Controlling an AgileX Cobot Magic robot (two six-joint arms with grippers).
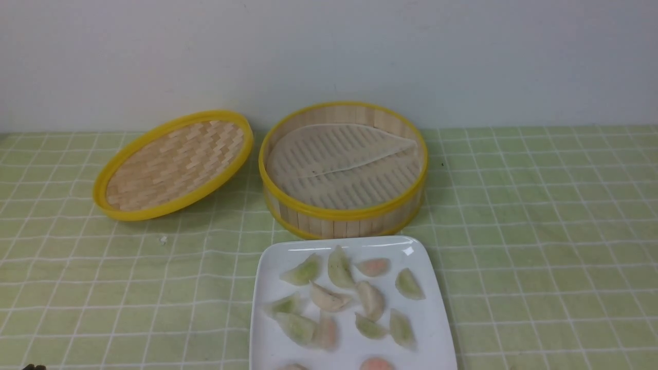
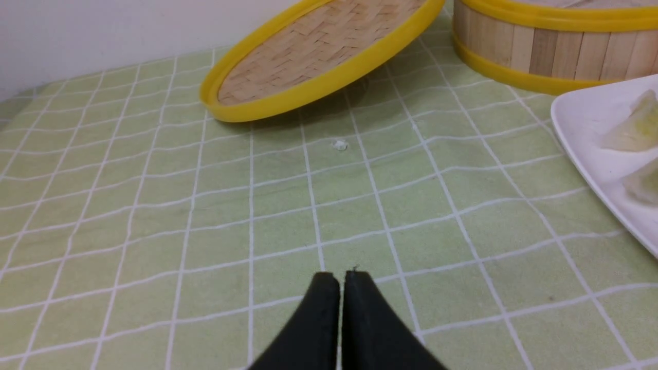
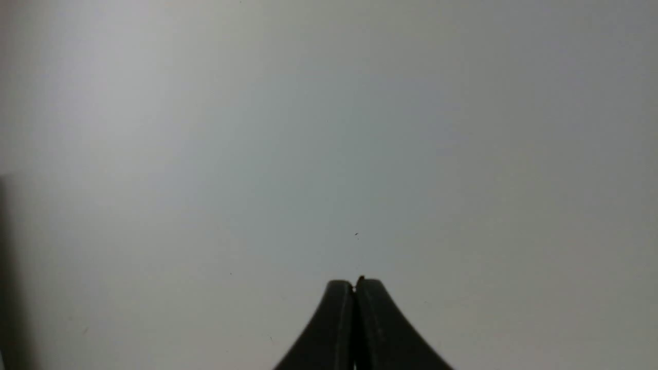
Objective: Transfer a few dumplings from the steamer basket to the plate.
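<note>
With both my end effectors (image 2: 342, 280) closed on nothing, any careless sweep could scatter those plated dumplings (image 1: 331, 298)!

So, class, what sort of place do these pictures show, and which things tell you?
Probably a robot test table set up like a kitchen: a steamer basket and a plate of dumplings on a checked cloth, with a robot gripper in view.
</note>
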